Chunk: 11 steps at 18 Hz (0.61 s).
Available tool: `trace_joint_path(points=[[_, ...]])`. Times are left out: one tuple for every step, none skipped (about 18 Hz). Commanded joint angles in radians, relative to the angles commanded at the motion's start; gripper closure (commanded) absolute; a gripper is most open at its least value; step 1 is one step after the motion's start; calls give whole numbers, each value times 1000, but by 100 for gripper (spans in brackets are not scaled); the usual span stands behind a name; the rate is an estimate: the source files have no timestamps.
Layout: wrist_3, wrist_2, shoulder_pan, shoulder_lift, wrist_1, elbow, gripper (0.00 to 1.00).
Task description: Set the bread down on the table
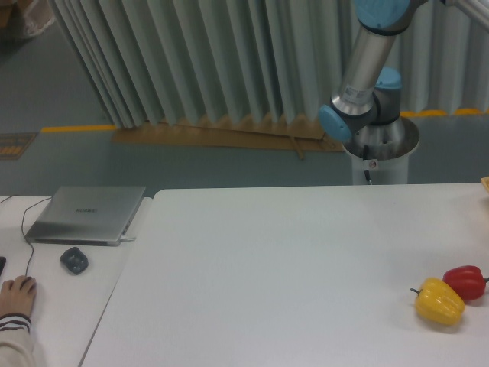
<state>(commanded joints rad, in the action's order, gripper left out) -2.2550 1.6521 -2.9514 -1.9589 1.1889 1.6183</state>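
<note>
The large white table fills the lower middle and right of the view. A thin tan sliver shows at the right frame edge on the table's far side; too little of it is visible to tell whether it is the bread. The arm's base and lower links rise behind the table's far edge and leave the frame at the top right. My gripper is out of view.
A yellow pepper and a red pepper lie touching near the table's right edge. On the narrower desk at left are a closed laptop, a mouse and a person's hand.
</note>
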Motion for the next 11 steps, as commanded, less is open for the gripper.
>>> trace_joint_path(points=[[0, 0, 0, 2, 0, 0, 0], [-2, -2, -2, 3, 0, 0, 0], [-5, 0, 0, 3, 0, 0, 0], [-12, -2, 0, 3, 0, -1, 0], [-20, -2, 2, 5, 0, 0, 0], [-29, -2, 2, 2, -2, -1, 0], [-29, -2, 2, -1, -3, -1, 0], [-29, -3, 0, -3, -14, -1, 0], [-31, -3, -2, -3, -17, 0, 0], [-32, -5, -3, -2, -21, -1, 0], [-40, -12, -5, 2, -29, -14, 0]])
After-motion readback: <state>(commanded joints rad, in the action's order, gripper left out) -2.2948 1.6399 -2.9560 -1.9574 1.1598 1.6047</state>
